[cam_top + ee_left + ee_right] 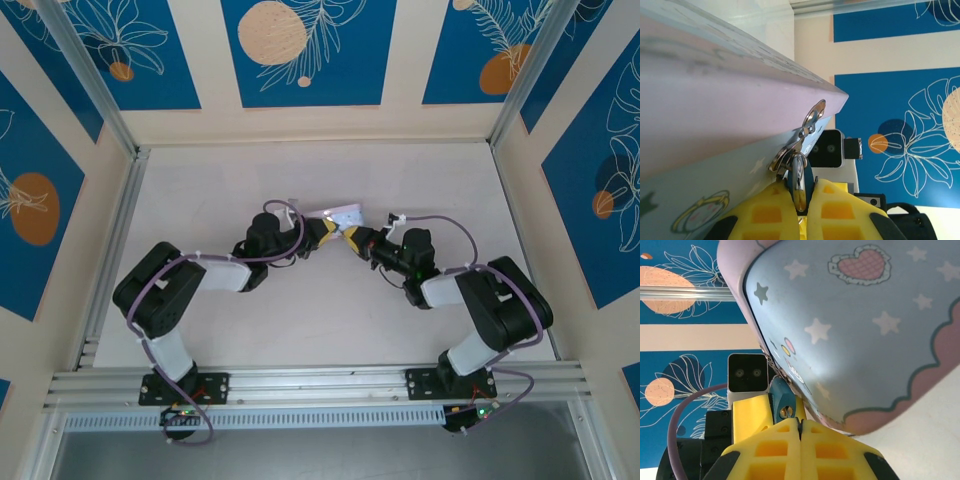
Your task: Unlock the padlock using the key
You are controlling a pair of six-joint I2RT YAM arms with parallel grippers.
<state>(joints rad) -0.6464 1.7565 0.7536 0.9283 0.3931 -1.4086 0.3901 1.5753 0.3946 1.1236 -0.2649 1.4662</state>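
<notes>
Padlock, smooth dark-blue, beside rounded pastel tin

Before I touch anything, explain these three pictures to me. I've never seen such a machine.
Two robot arms are bolted to a table: left arm, right arm. The top picture looks down from above and behind them; the other two come from cameras on their wrists. Between them is a pale, cartoon-printed tin. The yellow left jaws are shut on the small dark padlock hanging from its clasp. The right jaws are shut close beside it; I cannot make out a key.
</notes>
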